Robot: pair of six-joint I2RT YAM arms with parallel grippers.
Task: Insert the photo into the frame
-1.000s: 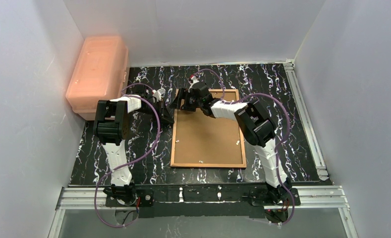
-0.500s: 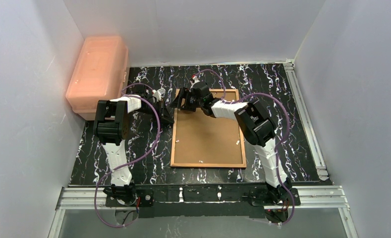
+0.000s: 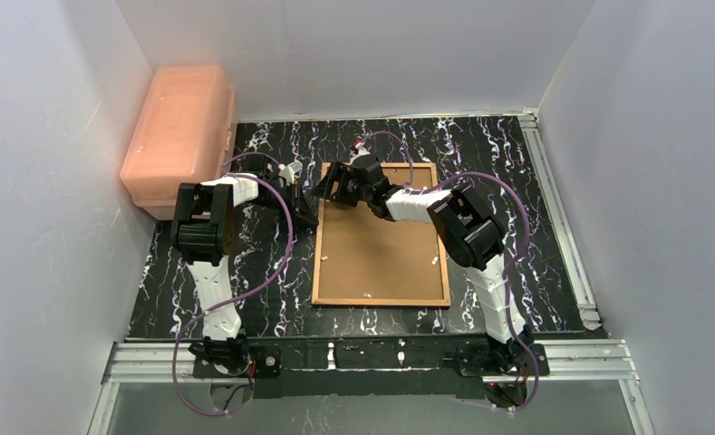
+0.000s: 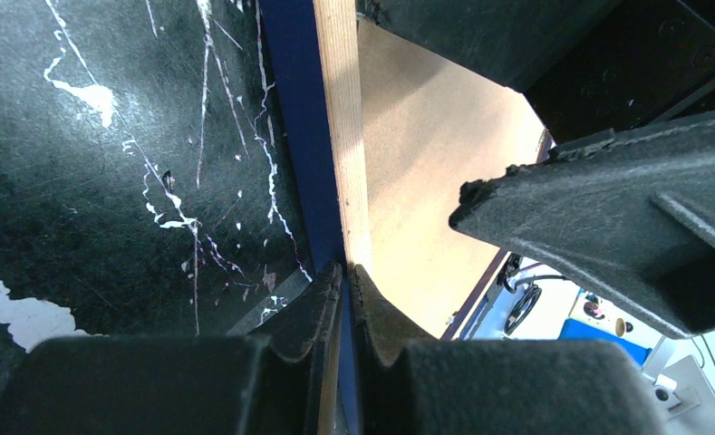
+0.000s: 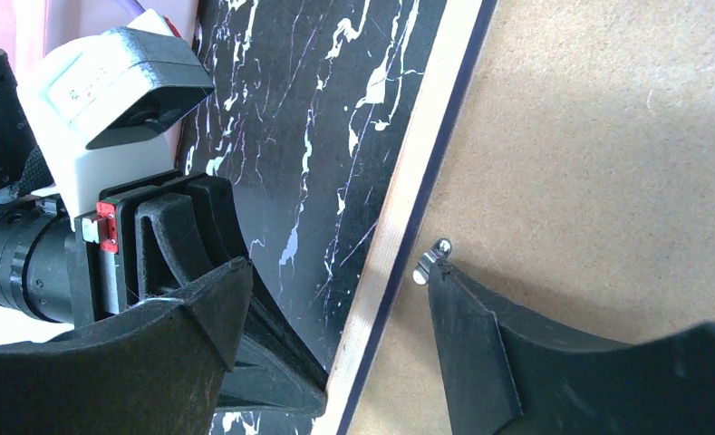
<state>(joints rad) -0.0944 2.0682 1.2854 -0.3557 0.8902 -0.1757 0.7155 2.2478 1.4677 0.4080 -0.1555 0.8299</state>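
**Left gripper** [image 4: 343, 276]: shut, holding nothing. The two fingers are pressed together, their tips against the left rail. The tips meet at the line between the navy-blue front border and the light wood rear edge. The top view puts the fingertips on the far half of the left rail.

**Right gripper** [image 5: 340, 272]: released, fingers spread wide, nothing between them. It hangs over the far left corner of the frame and straddles the left rail.
- One finger [image 5: 190, 344] is over the desk [image 5: 308, 109], left of the rail and just beside the left gripper.
- The other finger [image 5: 480, 344] is over the backing board [image 5: 607, 136]. Its tip is just beside a small metal tab [image 5: 429, 261] at the rail's inner edge. Whether tip and tab touch cannot be told.

**Frame**: lies rear side up near the middle of the desk, long sides running near to far. The plain brown backing board fills the opening. In the top view, more small tabs show along the left, right and near rails.

**Surroundings**: the desk is black with white marble veining. A pink lidded box [image 3: 177, 136] sits at the far left, well apart from the frame. White walls [image 3: 381, 54] close off the left, far and right sides. Both arms reach from their bases at the near edge toward the far left part of the frame. Each arm carries a purple cable [image 3: 285, 227].
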